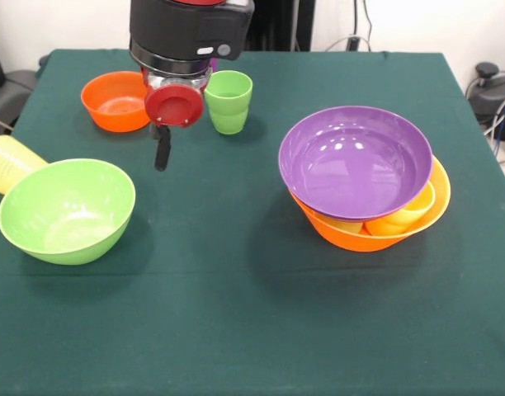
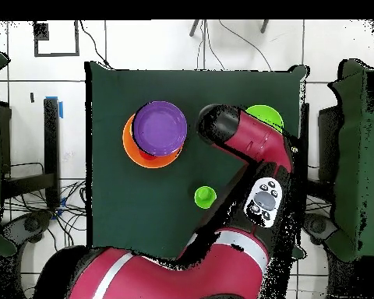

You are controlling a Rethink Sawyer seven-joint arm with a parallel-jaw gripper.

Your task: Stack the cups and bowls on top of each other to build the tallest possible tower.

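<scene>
now: hand (image 1: pixel 162 153) state unclear | purple bowl (image 1: pixel 356 161) atop yellow-orange bowl (image 1: pixel 351 235)

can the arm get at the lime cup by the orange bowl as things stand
Probably yes. The lime cup stands upright and alone on the cloth, right beside the end effector, with open space above it. The small orange bowl sits on the other side of the arm, so nothing seems to block the way.

Purple bowl (image 2: pixel 161 128) atop orange bowl (image 2: pixel 130 145), lime cup (image 2: pixel 204 196) apart
</scene>
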